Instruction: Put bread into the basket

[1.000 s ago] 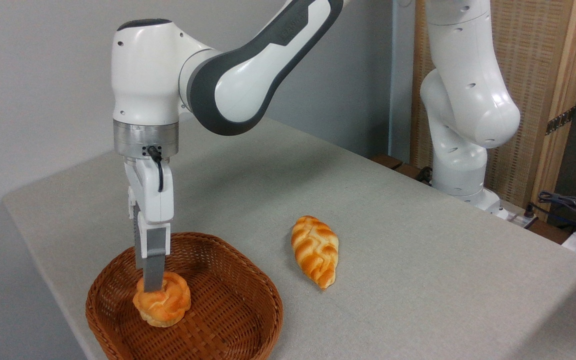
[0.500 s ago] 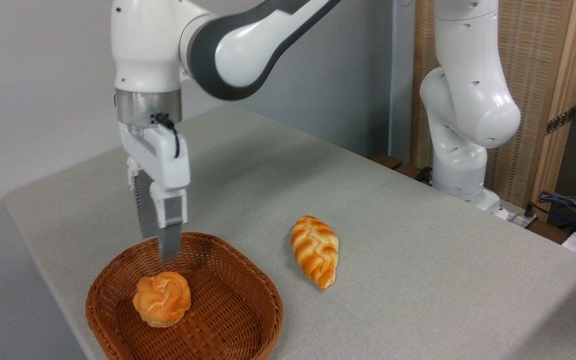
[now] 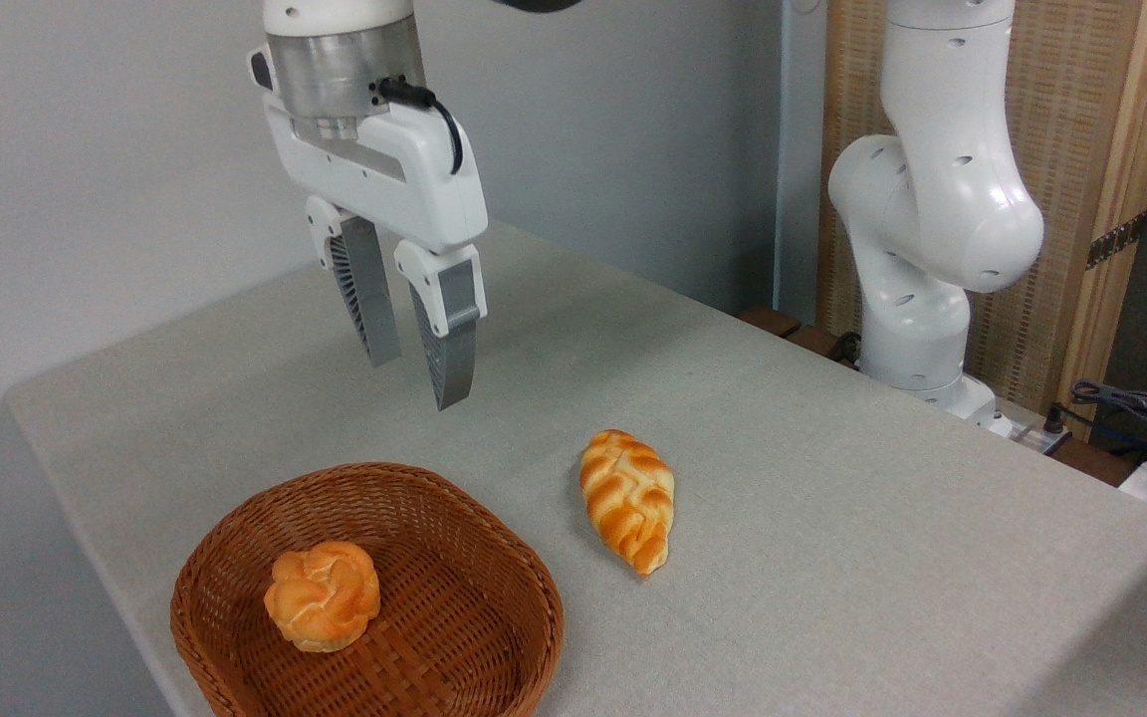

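Note:
The bread (image 3: 323,596), a small round golden-orange bun with a knotted top, lies inside the basket (image 3: 494,558) of reddish-brown wicker at the table's front left. My gripper (image 3: 419,383) hangs well above the basket's far rim, off to the right of the bun. It is open, with nothing between its two grey fingers (image 3: 449,344), and it touches neither bun nor basket.
A longer braided, leaf-shaped loaf (image 3: 628,498) lies on the grey table (image 3: 832,518) to the right of the basket. The arm's white base (image 3: 917,329) stands at the table's far right edge, with cables (image 3: 1131,408) beyond it.
My gripper let go of the bun, rose out of the basket and moved up and to the right. The bun stayed where it lay.

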You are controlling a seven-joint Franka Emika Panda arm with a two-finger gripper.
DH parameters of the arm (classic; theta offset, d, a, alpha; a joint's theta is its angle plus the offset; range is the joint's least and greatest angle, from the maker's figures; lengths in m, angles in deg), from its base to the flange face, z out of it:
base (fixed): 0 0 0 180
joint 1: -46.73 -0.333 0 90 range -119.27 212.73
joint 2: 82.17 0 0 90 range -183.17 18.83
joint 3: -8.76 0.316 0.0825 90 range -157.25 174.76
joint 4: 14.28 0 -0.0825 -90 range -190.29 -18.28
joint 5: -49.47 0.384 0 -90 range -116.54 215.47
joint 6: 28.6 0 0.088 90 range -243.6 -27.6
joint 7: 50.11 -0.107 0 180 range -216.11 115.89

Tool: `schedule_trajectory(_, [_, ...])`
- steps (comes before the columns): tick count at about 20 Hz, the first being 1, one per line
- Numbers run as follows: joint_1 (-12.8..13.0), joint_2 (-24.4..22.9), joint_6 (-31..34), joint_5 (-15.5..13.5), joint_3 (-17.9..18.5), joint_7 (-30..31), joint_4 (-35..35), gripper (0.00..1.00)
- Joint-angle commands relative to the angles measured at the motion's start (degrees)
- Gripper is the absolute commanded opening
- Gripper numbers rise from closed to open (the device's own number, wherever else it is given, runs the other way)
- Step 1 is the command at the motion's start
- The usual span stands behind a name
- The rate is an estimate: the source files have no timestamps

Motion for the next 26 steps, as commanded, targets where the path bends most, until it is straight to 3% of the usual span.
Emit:
schedule_trajectory(1, [-0.82,0.64,1.68,-1.2,-0.85,0.16,1.42,1.0])
schedule_trajectory(7, [-1.69,-0.32,1.68,-1.2,-0.94,-0.02,1.42,1.0])
schedule_trajectory(10, [-6.26,-0.41,2.55,-1.9,-5.41,0.5,1.42,1.0])
schedule_trajectory(26, [-6.97,-0.85,4.4,-2.08,-6.56,-0.28,1.42,1.0])
